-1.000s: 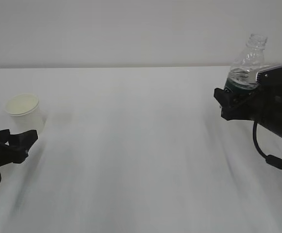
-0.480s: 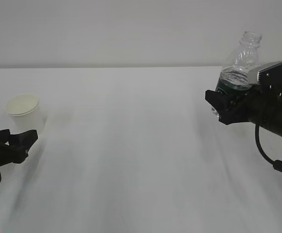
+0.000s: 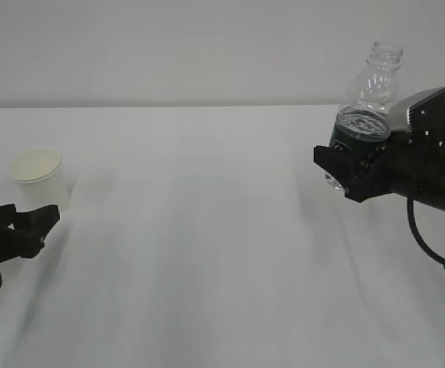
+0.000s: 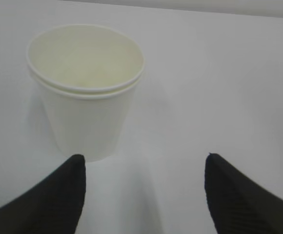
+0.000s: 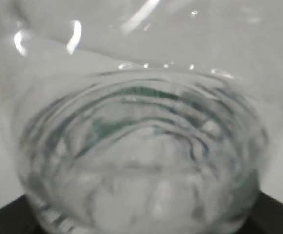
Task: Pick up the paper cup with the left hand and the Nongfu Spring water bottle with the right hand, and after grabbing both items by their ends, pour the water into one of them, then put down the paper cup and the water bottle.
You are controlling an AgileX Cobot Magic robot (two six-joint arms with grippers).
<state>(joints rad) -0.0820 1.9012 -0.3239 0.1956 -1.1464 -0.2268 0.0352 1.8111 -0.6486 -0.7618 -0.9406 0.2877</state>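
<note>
The white paper cup [image 3: 37, 178] stands upright on the table at the far left. In the left wrist view the paper cup [image 4: 85, 92] shows a cream, dry-looking inside. My left gripper [image 4: 144, 163] is open just in front of it; the cup stands ahead of the left finger [image 4: 58, 195], apart from both fingers. My right gripper [image 3: 351, 173] is shut on the lower body of the capless Nongfu Spring water bottle [image 3: 370, 92], held above the table at the right, leaning slightly. Water [image 3: 359, 123] fills its lower part. The bottle [image 5: 141, 146] fills the right wrist view.
The white table [image 3: 207, 253] runs wide between the two arms, with a pale wall behind it. A black cable [image 3: 426, 238] loops below the right arm.
My right gripper has carried the bottle leftward and a little higher, and the bottle stands more upright. The left gripper and the cup have not moved.
</note>
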